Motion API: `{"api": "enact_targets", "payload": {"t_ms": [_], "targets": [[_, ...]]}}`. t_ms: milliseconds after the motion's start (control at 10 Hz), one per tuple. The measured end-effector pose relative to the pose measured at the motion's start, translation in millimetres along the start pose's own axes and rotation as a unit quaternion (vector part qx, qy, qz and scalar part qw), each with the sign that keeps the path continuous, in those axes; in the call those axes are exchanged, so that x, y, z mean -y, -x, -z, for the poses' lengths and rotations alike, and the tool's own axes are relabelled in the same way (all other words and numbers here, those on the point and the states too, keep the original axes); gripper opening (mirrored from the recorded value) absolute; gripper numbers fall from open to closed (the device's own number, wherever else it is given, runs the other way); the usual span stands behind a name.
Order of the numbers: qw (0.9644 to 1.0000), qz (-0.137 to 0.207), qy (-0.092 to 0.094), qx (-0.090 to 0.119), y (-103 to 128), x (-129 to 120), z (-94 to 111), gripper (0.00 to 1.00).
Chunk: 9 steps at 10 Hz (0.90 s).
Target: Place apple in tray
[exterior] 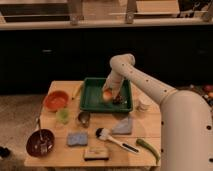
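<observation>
The apple [107, 94] is an orange-red ball inside the green tray [93, 95], near the tray's middle. The tray sits at the back middle of the wooden table [65, 155]. My gripper [111, 96] reaches down from the white arm [150, 87] into the tray and is at the apple, which it is letting go of. Whether the apple rests on the tray floor or hangs just above it cannot be told.
An orange bowl [56, 100], a green cup [63, 116], a metal cup [83, 118], a dark bowl with a utensil [40, 142], a blue sponge [77, 138], a brush [112, 140], a grey cloth [123, 126], a white cup [144, 104] and a green pepper [148, 148] lie around the tray.
</observation>
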<state>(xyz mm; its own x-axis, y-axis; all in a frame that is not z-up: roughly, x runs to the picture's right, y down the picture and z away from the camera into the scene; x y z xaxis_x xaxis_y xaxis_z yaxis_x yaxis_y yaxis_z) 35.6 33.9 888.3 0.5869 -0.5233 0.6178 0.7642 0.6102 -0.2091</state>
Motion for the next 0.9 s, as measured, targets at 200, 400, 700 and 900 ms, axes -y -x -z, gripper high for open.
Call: {"api": "enact_targets", "payload": {"t_ms": [200,400,700,900], "targets": [[1.0000,0.004,-0.003,0.008,1.6,-0.3,0.0,0.72],[0.9998,0.009,-0.007,0.014,3.4,1.1,0.1,0.80],[0.9994,0.018,-0.016,0.026,5.5,1.4,1.7,0.80],[0.9993,0.018,-0.018,0.028,4.9,-0.1,2.9,0.80]]}}
